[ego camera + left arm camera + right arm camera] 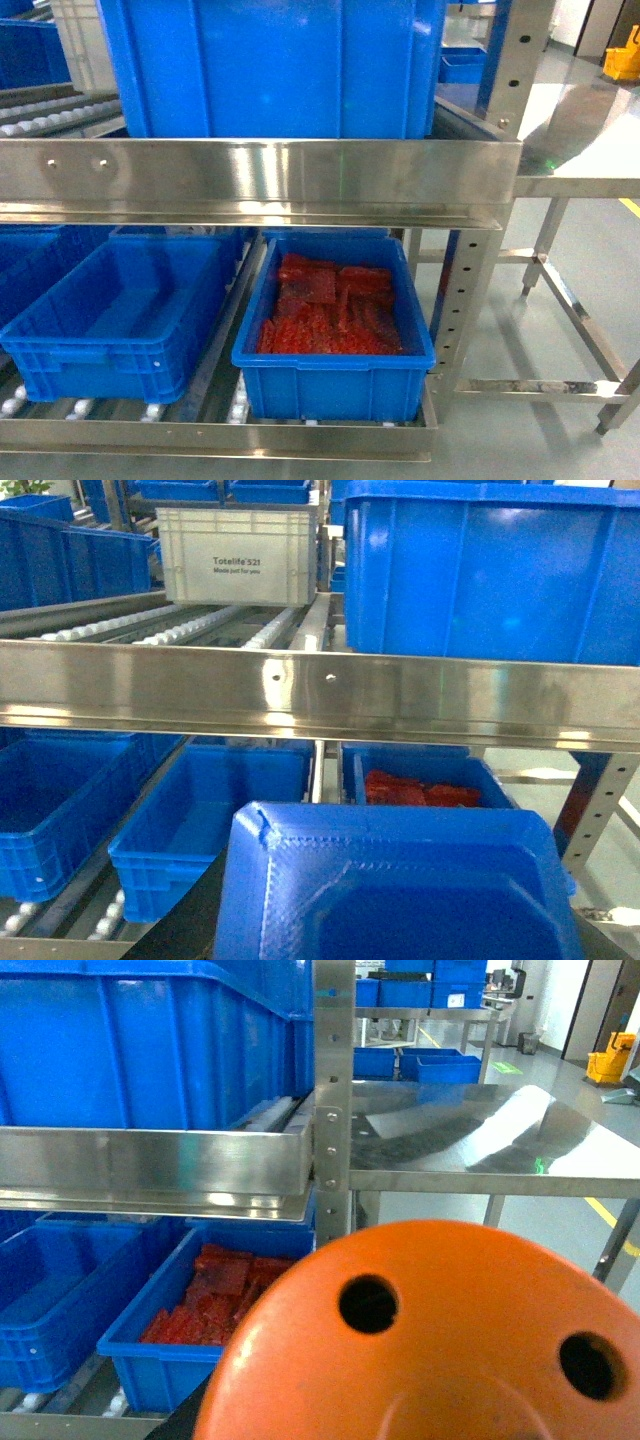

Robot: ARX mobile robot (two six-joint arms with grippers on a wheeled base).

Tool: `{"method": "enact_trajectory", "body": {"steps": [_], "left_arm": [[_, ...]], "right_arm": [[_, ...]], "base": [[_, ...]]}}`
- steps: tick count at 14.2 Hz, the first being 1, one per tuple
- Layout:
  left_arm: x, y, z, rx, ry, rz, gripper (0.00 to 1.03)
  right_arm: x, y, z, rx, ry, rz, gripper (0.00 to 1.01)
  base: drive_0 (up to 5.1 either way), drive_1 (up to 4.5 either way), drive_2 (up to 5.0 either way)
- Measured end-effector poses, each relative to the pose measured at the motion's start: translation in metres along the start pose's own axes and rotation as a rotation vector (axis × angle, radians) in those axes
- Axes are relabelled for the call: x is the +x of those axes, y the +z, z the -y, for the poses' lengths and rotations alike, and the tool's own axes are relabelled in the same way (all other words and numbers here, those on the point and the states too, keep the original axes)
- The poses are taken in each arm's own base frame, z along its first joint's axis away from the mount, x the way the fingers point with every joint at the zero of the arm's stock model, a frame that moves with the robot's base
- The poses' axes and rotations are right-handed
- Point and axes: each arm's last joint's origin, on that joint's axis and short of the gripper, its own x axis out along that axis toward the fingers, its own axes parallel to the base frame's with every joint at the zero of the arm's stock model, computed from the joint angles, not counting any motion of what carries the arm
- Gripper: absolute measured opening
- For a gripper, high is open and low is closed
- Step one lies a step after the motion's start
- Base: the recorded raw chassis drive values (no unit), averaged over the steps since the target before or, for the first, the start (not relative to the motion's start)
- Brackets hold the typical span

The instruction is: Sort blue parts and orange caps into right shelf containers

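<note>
A: What is each arm carrying?
B: The left wrist view is filled low down by a blue part (400, 880), the right wrist view by an orange cap (430, 1350). Each seems to sit at its gripper, and both grippers are clamped on what they hold.
A: Where do they go?
B: On the lower shelf (220, 435), 3 bins (330, 375) stand side by side. The right 1 holds red pieces (330, 310); the middle bin (110, 330) looks empty.
A: How to do it well?
B: I'd judge the tight spot is the steel rail (260, 170) above. Come in low under it, centre over the chosen bin's opening, and let go only once clear inside the rim.
</note>
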Motion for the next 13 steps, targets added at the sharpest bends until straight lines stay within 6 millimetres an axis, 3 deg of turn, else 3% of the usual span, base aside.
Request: {"method": "enact_trajectory", "body": {"steps": [13], "left_arm": [[0.0000,-0.0003,0.0000,0.000,-0.001,-0.003,0.42]], "right_arm": [[0.0000,-0.0003,0.0000,0.000,0.001,-0.003,0.44]], "base": [[-5.1,2.36,2.4]]}}
